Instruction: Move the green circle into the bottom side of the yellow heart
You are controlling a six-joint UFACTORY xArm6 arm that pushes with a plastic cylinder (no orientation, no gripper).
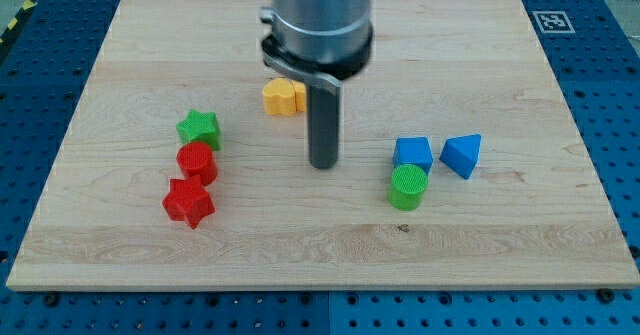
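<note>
My tip, a bare rod grasping nothing, stands between yellow heart and green circle; I judge it should round the circle's lower right, then push up-left toward the heart's underside.

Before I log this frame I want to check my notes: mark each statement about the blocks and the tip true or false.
1. The green circle touches the yellow heart. False: they lie far apart.
2. My tip stands between the heart and the circle. True.
3. The green circle sits just below a blue block. True.
4. The red star is at the view's right. False: it is at the left, below the red cylinder.
</note>
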